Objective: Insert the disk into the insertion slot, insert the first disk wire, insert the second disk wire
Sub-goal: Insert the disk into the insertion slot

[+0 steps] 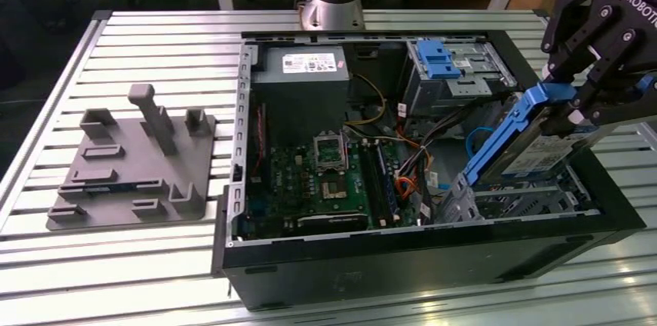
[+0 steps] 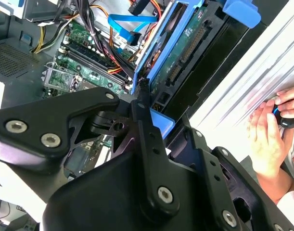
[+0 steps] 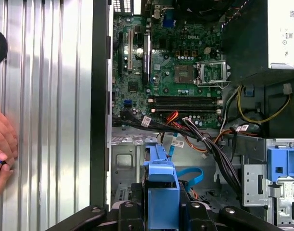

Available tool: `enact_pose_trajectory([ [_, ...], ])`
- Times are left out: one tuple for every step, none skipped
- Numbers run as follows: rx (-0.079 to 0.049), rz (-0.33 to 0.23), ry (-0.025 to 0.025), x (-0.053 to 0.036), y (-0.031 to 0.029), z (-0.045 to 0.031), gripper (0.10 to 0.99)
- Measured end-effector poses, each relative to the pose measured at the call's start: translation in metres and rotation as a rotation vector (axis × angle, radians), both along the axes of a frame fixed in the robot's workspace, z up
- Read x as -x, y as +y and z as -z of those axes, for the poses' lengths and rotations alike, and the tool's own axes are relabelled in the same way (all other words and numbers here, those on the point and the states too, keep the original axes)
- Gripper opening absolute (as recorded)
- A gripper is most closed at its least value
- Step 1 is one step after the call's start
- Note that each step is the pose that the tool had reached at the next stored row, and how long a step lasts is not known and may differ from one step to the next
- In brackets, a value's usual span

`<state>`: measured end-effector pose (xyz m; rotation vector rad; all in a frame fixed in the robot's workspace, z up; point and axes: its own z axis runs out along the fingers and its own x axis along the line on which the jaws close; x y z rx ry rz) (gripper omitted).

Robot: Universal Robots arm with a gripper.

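The disk (image 1: 539, 155), silver-grey with a white label in a bright blue carrier, hangs steeply tilted at the exterior view's right. My gripper (image 1: 575, 111) is shut on its upper end. Its lower end reaches down to the mouth of the insertion slot (image 1: 549, 201), a perforated silver cage in the near right corner of the open computer case; I cannot tell whether they touch. In the second wrist view a black finger (image 2: 146, 130) presses the disk's blue frame (image 2: 159, 53). The first wrist view has the carrier (image 3: 161, 190) over the cage floor (image 3: 125, 161).
A grey bay with a blue tab (image 1: 451, 64) sits at the case's back right. Loose wires (image 1: 411, 176) and a blue flat cable (image 3: 191, 174) lie beside the cage. A grey fixture (image 1: 134, 164) stands left of the case. A person's hand (image 2: 269, 139) rests on the slatted table.
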<state>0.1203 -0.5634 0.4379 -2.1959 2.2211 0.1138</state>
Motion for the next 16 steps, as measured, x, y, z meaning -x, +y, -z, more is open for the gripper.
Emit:
enact_pose_trajectory([
  [0.0, 0.0, 0.0, 0.0, 0.0, -0.0001, 0.365],
  [0.0, 0.0, -0.0001, 0.0, 0.0, -0.0004, 0.365],
  [-0.001, 0.0, -0.0002, -0.0001, 0.0, -0.001, 0.365],
  [-0.001, 0.0, -0.0001, -0.0001, 0.0, -0.0016, 0.365],
  [-0.001, 0.0, -0.0001, -0.0001, -0.0001, -0.0022, 0.365],
  [-0.001, 0.0, 0.0, -0.0001, -0.0001, -0.0029, 0.365],
  [0.0, 0.0, 0.0001, -0.0001, 0.0, -0.0035, 0.365],
  [0.0, 0.0, 0.0, -0.0001, 0.0, -0.0038, 0.365],
  [0.0, 0.0, 0.0, 0.0, 0.0, -0.0042, 0.365],
  [0.0, 0.0, 0.0, 0.0, 0.0, -0.0046, 0.365],
  [0.0, 0.0, 0.0, 0.0, 0.0, -0.005, 0.365],
  [0.0, 0.0, 0.0, 0.0, 0.0, -0.0052, 0.365],
  [0.001, 0.0, 0.0002, 0.0, 0.0, -0.0051, 0.365],
  [0.002, 0.0, 0.0004, 0.0, 0.0, -0.0052, 0.365],
  [0.004, 0.0, 0.0007, 0.0, -0.0001, -0.0053, 0.365],
  [0.006, 0.0, 0.0009, 0.0001, -0.0002, -0.0052, 0.365],
])
